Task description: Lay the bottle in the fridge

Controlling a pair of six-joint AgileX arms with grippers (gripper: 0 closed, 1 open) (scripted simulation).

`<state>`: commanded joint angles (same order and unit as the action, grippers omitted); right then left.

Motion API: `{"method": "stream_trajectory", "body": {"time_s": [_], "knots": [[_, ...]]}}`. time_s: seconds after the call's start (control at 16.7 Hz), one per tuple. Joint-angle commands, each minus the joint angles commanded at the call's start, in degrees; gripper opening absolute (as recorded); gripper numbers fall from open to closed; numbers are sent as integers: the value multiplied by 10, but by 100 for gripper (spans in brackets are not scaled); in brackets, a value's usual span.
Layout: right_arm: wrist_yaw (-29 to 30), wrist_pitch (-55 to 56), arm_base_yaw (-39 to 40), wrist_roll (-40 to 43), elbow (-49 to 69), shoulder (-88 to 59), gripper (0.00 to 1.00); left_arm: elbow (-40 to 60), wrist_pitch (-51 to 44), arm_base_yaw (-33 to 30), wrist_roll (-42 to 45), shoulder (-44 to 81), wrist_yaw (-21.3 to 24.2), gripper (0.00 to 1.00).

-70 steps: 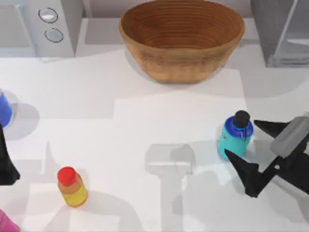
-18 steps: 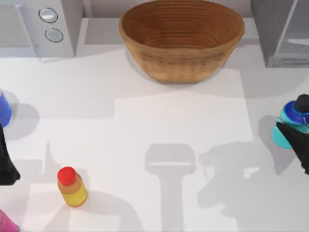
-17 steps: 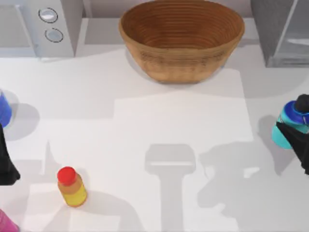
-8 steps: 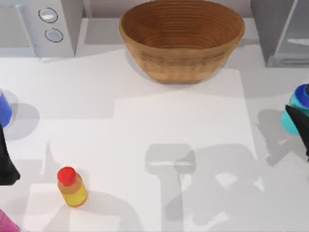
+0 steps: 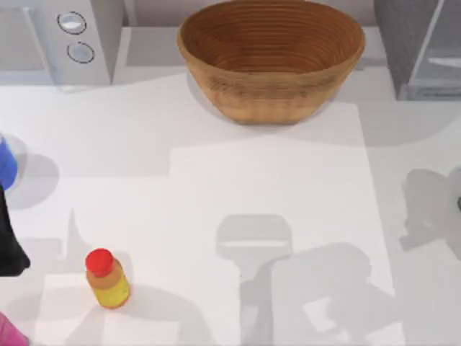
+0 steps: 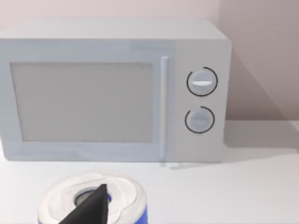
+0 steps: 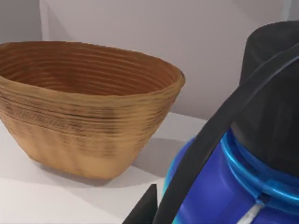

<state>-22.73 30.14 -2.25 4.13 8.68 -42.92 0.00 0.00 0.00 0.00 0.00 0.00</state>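
One small cyan bottle with a blue shoulder and black round cap (image 7: 219, 186) rides in the right hand (image 7: 149, 207), which looks pinched on its body. It hangs off the surface (image 5: 216, 180) at the far right edge, casting a shadow there. The right wrist view shows the bottle roughly upright, cap uppermost, with the woven brown basket (image 7: 84, 107) well off to one side. The grey box-shaped fridge with its pale translucent door (image 5: 407, 50) stands in the back right corner, straight beyond the bottle. The right arm is plainly the nearer. To lie inside, the bottle's long axis would likely have to tip toward level. The left arm (image 5: 9, 241) sits parked at the left edge.
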Motion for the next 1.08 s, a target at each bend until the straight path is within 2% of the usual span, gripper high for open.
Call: {"method": "stream_trajectory", "body": {"time_s": [0.36,0.6,0.78,1.08], "knots": [[137,-180,16,-29,-47,266,1,0,0,0,0,0,0,100],[202,-267,22,-38,-73,385,1,0,0,0,0,0,0,100],[225,-299,23,-41,-86,426,1,0,0,0,0,0,0,100],[226,-301,22,-42,-86,427,1,0,0,0,0,0,0,100]]}}
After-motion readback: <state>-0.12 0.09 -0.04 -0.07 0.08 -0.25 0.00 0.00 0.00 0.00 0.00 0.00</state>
